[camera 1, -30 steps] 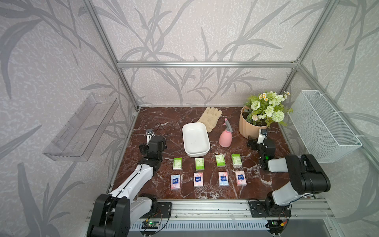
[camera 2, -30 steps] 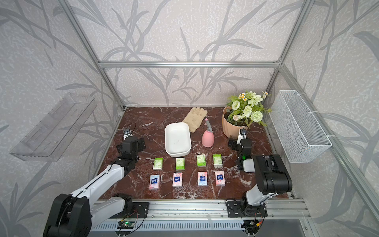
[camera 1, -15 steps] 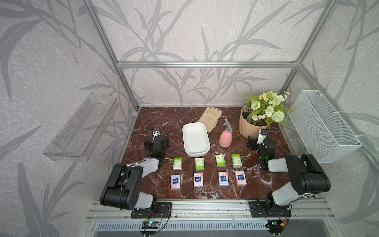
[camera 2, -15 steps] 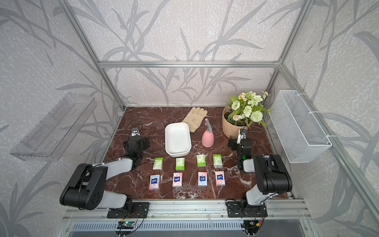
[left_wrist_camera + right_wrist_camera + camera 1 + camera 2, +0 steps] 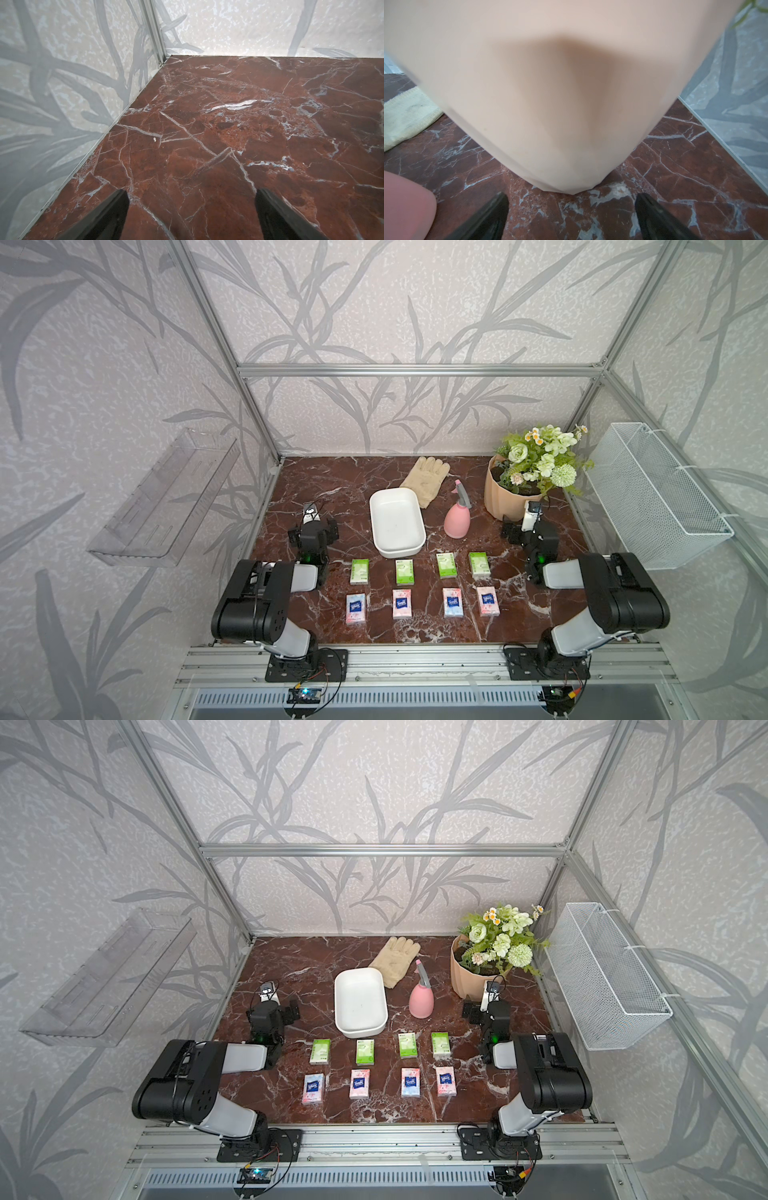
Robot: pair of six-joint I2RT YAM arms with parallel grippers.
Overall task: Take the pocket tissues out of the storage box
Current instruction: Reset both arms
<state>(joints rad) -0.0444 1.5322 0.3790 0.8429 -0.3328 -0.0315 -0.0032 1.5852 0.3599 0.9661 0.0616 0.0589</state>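
The white storage box (image 5: 397, 526) (image 5: 359, 1000) stands mid-table with nothing in it. The pocket tissues lie flat on the marble in front of it, in two rows of several packs: green-and-white ones (image 5: 404, 572) (image 5: 365, 1051) nearer the box, pink and blue ones (image 5: 401, 603) (image 5: 359, 1083) toward the front edge. My left gripper (image 5: 312, 531) (image 5: 272, 1013) (image 5: 191, 193) rests open and low, left of the box, over bare marble. My right gripper (image 5: 524, 526) (image 5: 484, 1011) (image 5: 571, 197) is open too, right in front of the flower pot, holding nothing.
A beige glove (image 5: 426, 480) lies behind the box. A pink spray bottle (image 5: 457, 518) stands to its right. The flower pot (image 5: 509, 493) (image 5: 571, 83) fills the right wrist view. A white wire basket (image 5: 652, 497) hangs on the right wall, a clear shelf (image 5: 166, 497) on the left wall.
My left arm has moved, its elbow now lower than before; its gripper has come down a little. The right arm has not moved.
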